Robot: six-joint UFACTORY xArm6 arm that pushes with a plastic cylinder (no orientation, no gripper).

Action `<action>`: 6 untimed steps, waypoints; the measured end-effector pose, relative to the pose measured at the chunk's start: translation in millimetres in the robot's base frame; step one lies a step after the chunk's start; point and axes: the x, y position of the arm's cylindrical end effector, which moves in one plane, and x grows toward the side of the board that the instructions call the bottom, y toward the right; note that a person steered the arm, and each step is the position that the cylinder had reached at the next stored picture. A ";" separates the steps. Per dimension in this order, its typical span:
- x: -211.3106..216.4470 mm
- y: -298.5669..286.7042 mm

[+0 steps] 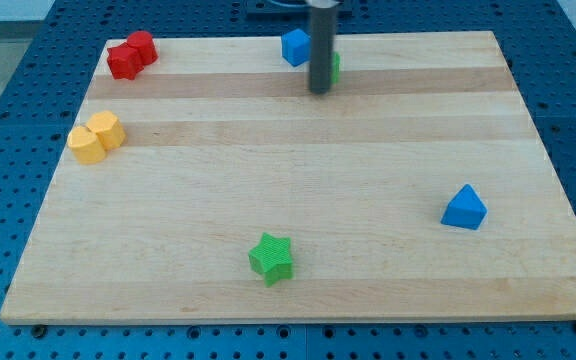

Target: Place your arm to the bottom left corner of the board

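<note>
Progress: barely begun. My tip [320,91] rests at the board's [298,160] far centre, between a blue cube [295,47] and a partly hidden green block [335,67]; no pincer fitted. Target near-left corner [28,300] lies well apart; whole traverse remains.

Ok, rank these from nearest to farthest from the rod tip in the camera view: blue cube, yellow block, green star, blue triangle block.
From my tip:
1. Blue cube, just to the view's left at the top.
2. Green star, bottom centre.
3. Blue triangular block, lower right, too close to the star to call.
4. Yellow block, left edge.
</note>
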 end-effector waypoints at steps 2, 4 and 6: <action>-37.2 22.3; -43.2 139.2; -29.5 131.5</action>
